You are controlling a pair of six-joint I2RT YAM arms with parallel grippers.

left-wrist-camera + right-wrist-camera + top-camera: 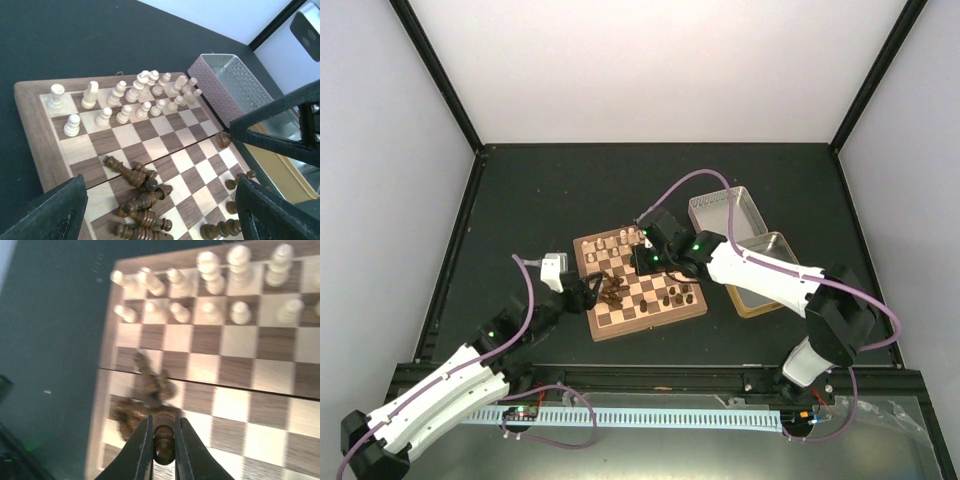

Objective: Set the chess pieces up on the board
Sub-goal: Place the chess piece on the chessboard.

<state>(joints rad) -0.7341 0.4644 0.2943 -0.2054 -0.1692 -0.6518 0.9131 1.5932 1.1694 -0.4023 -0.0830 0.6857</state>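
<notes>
The board [603, 322] lies mid-table. Cream chess pieces [145, 95] stand in two rows along its far side. Several dark pieces [142, 200] lie in a heap on the near left squares, and a few dark ones [670, 297] stand at the right. My left gripper [160, 220] is open, its fingers [55, 210] on either side of the heap and just above it. My right gripper [164, 421] is shut on one dark piece [164, 442], held above the board beside the heap [145, 400]. In the top view the right gripper [647, 262] hovers over the board's middle.
Two open metal tin halves sit right of the board: a silver one [728, 210] at the back and a gold-lined one [772, 262] partly under the right arm. The silver tin [235, 80] lies just beyond the board's far corner. Dark mat surrounds the board.
</notes>
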